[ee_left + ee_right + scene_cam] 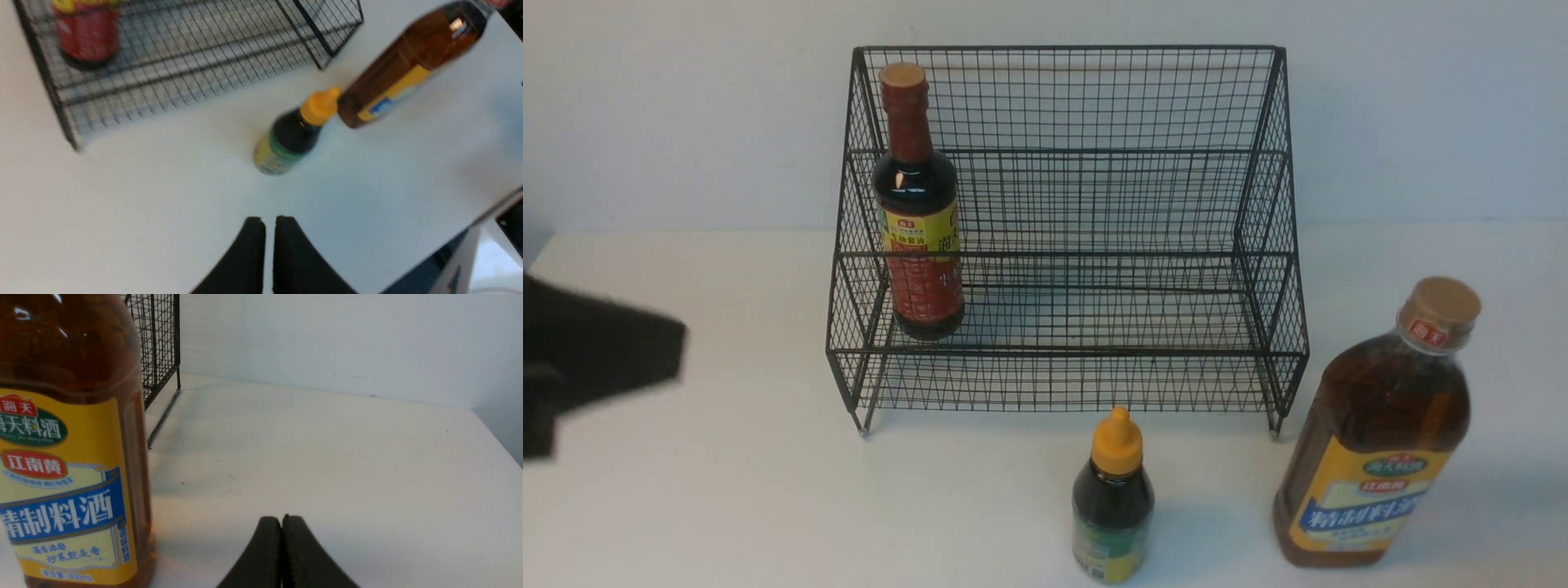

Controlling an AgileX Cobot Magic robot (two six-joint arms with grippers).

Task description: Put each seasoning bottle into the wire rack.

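The black wire rack [1094, 204] stands at the back of the white table. A tall dark bottle with a red-yellow label and tan cap [917, 212] stands upright on its lower tier at the left end. In front of the rack stand a small dark squeeze bottle with a yellow nozzle [1112, 498] and, to its right, a large amber bottle [1380, 433]. My left gripper [269, 220] hovers over bare table short of the squeeze bottle [290, 139], shut and holding nothing. My right gripper [282, 517] is shut and empty, beside the amber bottle [69, 457].
My left arm shows as a blurred black shape [596, 359] at the left edge of the front view. The table's right edge [494, 441] lies well to the right of the amber bottle. A pale wall rises behind the rack.
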